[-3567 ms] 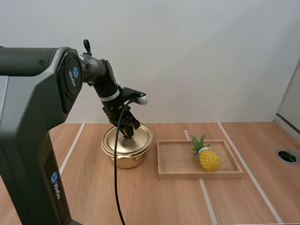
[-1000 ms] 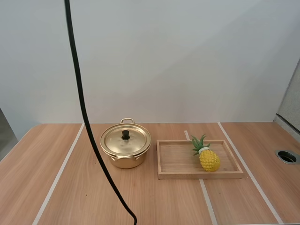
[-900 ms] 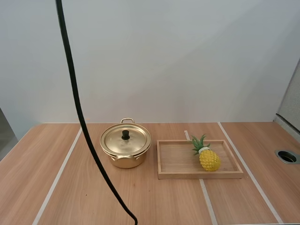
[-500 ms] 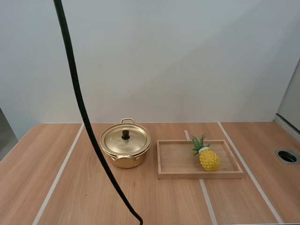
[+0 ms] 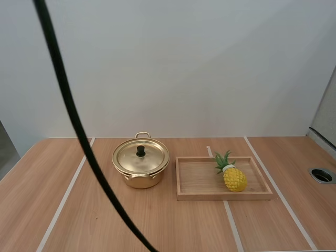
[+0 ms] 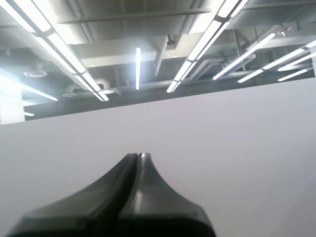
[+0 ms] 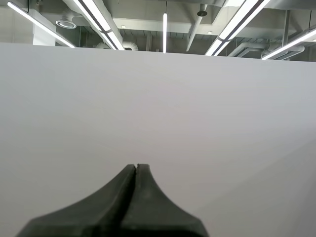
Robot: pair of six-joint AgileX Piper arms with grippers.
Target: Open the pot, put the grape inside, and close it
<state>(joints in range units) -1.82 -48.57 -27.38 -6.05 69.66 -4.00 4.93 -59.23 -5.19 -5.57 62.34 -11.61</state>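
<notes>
Seen from the wrist cameras, the left gripper (image 6: 138, 156) and the right gripper (image 7: 136, 167) each have their black fingers pressed together into one smooth dark wedge, gripping nothing. The high camera takes in the wood-grain table (image 5: 157, 226), where a round, shiny gold pot (image 5: 139, 177) stands with its lid (image 5: 152, 157) on and black knob (image 5: 140, 151) upright. Just beside it, to its right, a shallow rectangular wooden tray (image 5: 224, 196) holds a bumpy yellow pineapple (image 5: 234, 179) with green leaves.

I find no writing, label, brand, number or sign to read on the pot (image 5: 148, 160), the wooden tray (image 5: 223, 196), the pineapple (image 5: 234, 179) or the table (image 5: 178, 226).
</notes>
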